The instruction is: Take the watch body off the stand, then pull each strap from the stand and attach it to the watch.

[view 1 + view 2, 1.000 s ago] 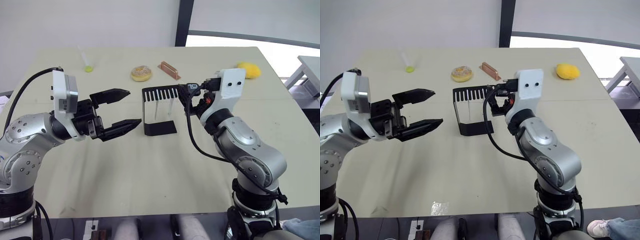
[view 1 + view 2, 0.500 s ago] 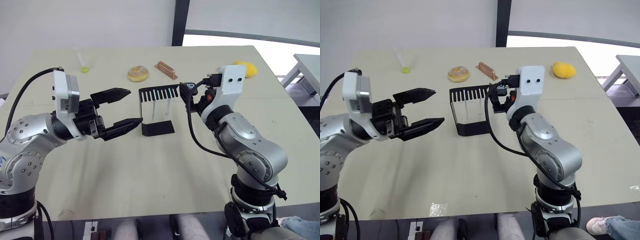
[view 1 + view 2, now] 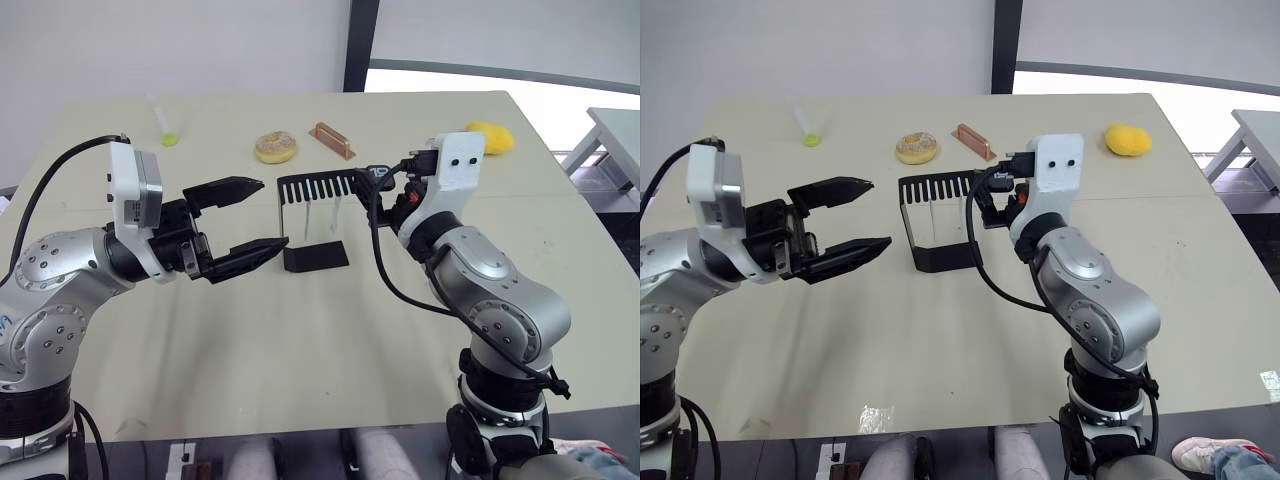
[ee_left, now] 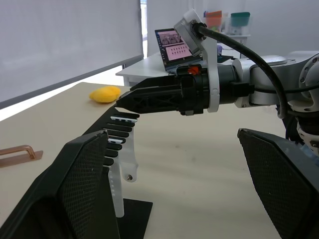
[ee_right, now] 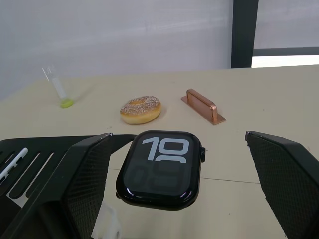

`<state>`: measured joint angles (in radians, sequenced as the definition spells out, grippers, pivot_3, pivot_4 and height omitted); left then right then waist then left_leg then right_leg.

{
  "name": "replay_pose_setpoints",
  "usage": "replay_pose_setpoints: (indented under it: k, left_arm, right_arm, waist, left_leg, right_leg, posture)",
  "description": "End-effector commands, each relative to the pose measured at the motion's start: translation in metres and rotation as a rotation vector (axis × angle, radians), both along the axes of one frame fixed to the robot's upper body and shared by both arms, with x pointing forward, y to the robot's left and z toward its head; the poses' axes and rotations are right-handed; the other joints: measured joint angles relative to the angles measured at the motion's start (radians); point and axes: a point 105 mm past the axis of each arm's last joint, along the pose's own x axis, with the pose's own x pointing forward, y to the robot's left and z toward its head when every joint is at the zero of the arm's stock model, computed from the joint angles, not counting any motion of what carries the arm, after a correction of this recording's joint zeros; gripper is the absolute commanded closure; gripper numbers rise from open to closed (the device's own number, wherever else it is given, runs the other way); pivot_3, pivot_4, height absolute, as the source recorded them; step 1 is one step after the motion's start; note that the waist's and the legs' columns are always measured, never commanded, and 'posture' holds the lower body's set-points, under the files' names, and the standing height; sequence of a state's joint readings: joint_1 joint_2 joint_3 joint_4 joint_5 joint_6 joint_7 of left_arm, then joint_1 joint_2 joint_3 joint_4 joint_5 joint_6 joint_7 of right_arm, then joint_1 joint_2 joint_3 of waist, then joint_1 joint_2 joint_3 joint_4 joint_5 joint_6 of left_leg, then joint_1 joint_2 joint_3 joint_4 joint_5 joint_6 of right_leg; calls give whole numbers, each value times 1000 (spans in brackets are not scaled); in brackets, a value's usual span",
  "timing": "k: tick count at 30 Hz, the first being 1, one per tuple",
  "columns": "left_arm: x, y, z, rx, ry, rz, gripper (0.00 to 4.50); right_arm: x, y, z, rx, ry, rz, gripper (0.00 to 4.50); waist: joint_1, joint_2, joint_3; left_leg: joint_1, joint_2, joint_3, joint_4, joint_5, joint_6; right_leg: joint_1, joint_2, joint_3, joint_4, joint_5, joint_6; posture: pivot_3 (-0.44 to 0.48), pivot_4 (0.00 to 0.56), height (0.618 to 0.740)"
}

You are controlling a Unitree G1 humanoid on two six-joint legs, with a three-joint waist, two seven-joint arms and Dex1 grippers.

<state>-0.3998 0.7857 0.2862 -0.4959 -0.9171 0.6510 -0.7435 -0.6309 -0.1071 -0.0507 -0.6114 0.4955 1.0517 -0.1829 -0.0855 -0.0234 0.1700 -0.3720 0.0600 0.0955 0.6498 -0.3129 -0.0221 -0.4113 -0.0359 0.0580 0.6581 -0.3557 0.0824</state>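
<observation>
Table (image 3: 300, 330): pale beige top carrying the stand and a few loose items.
Stand (image 3: 312, 220): black, upright near the table's middle, flat base on the surface, slotted top arm pointing toward the right gripper.
Watch body (image 5: 160, 168): sits on the end of the stand's top arm, screen up, showing white "10"; it lies between the right gripper's two fingers, and the wrist view shows space on both sides of it.
Straps (image 3: 322, 214): two white bands hanging down from the top arm's slots, side by side, over the base.
Right gripper (image 4: 149, 97): at the watch end of the top arm, fingers spread to either side of the watch body, not closed on it.
Left gripper (image 3: 252, 218): held in the air just beside the stand's upright on the robot's left, fingers spread wide, holding nothing, apart from the stand.
Doughnut (image 3: 276, 147): on the table beyond the stand.
Copper handle (image 3: 332, 139): just to the right of the doughnut.
Yellow object (image 3: 490, 137): far right of the table, behind the right arm.
Clear tube (image 3: 162, 122): far left, with a green blob at its near end.
</observation>
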Motion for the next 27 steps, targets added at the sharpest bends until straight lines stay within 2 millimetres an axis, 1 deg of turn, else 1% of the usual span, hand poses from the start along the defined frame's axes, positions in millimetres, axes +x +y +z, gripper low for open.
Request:
replay_pose_setpoints:
  k: [1,4,5,6,8,10,11,17,22,24,27]
  left_arm:
    - [-4,-2,4,1,-28,-6,28]
    - [-4,-1,4,1,-29,-3,28]
    - [-4,-2,4,1,-30,-2,0]
    - [-4,-1,4,1,-30,-1,0]
    - [-4,-1,4,2,-32,2,0]
    - [-4,0,4,2,-32,3,0]
    - [-4,0,3,2,-33,5,0]
    - [-3,2,2,0,-34,12,0]
    - [-2,2,1,-3,-37,16,0]
    - [-2,3,0,-3,-38,16,0]
    - [-3,2,-4,15,-34,1,0]
  right_arm:
    - [-4,1,10,10,-41,18,0]
    - [-4,5,11,14,-42,35,0]
    - [-5,7,11,16,-42,42,534]
    - [-6,8,11,18,-41,52,828]
    - [-6,10,11,20,-41,66,1833]
    - [-7,12,11,20,-43,77,2735]
    - [-7,12,12,22,-45,82,2901]
    - [-9,13,16,21,-60,95,2900]
    - [-12,9,23,30,-100,104,2900]
    - [-18,3,29,29,-147,110,2900]
    - [-28,-13,31,10,-192,109,2900]
  waist:
    - [0,0,0]
    - [0,0,0]
    - [0,0,0]
    - [0,0,0]
    - [0,0,0]
    - [0,0,0]
    - [0,0,0]
    - [0,0,0]
    - [0,0,0]
    - [0,0,0]
    - [1,0,0]
  left_leg:
    - [0,0,0,0,0,0]
    - [0,0,0,0,0,0]
    - [0,0,0,0,0,0]
    - [0,0,0,0,0,0]
    - [0,0,0,0,0,0]
    - [0,0,0,0,0,0]
    - [0,0,0,0,0,0]
    - [0,0,0,0,0,0]
    - [0,0,0,0,0,0]
    - [0,0,0,0,0,0]
    - [0,0,0,-1,0,0]
  right_leg:
    - [0,0,0,0,0,0]
    - [0,0,0,0,0,0]
    - [0,0,0,0,0,0]
    - [0,0,0,0,0,0]
    - [0,0,0,0,0,0]
    - [0,0,0,0,0,0]
    - [0,0,0,0,0,0]
    - [0,0,0,0,0,0]
    - [0,0,0,0,0,0]
    - [0,0,0,0,0,0]
    - [0,0,0,-1,0,0]
  posture:
    - [0,150,740]
    - [0,150,740]
    - [0,150,740]
    - [0,150,740]
    - [0,150,740]
    - [0,150,740]
    - [0,150,740]
    - [0,150,740]
    - [0,150,740]
    - [0,150,740]
    - [0,150,740]
